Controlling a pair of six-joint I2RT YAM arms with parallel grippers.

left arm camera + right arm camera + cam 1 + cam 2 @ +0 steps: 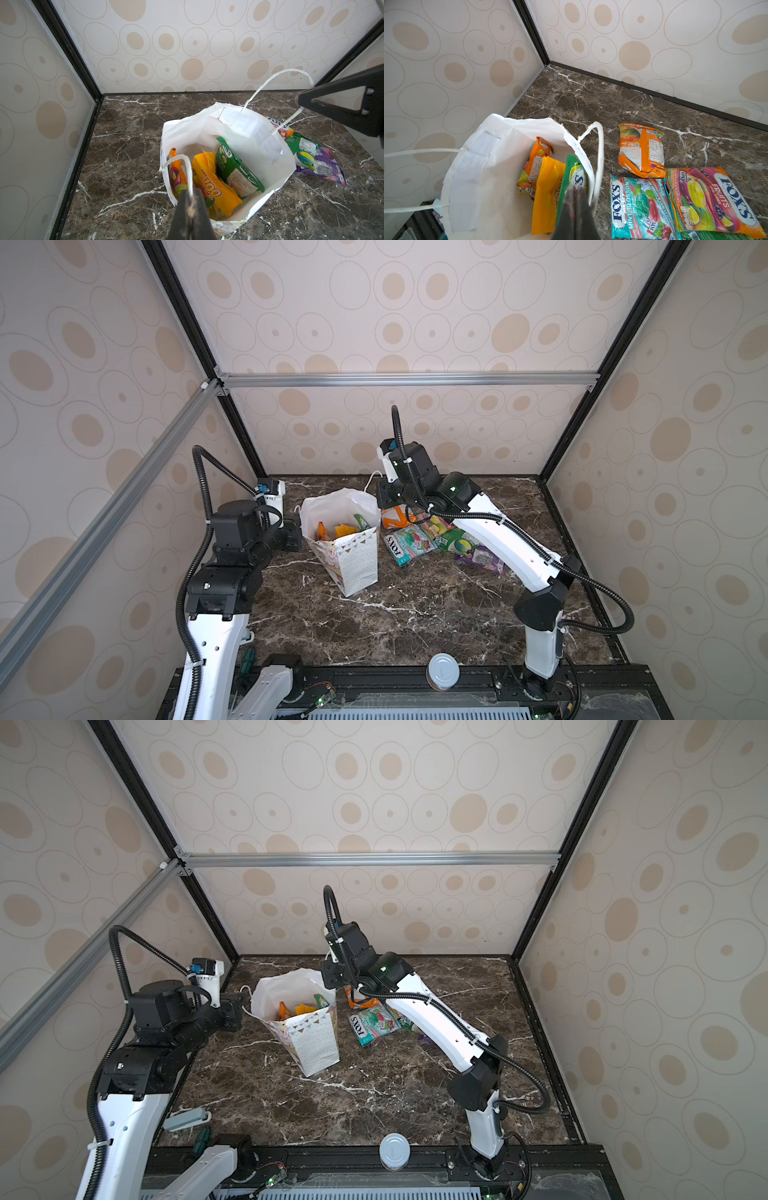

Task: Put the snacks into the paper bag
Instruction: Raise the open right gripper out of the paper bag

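Your bag (pixel 353 564) stands upright and open on the table (pixel 415 614), near the back edge, toward the back-left corner. Inside it stand an orange packet (pixel 178 172), a yellow packet (pixel 216 193) and a green packet (pixel 236 170). Your left gripper (pixel 190 194) is clamped on one cord handle (pixel 189 172). Your right gripper (pixel 576 190) is closed on nothing over the rim. Beside the bag, by the back edge, lie a second orange packet (pixel 641 149), teal packet (pixel 639 207), pink packet (pixel 712 197), second green packet (pixel 459 541) and purple packet (pixel 482 558). A lidded can (pixel 443 670) sits at the front edge
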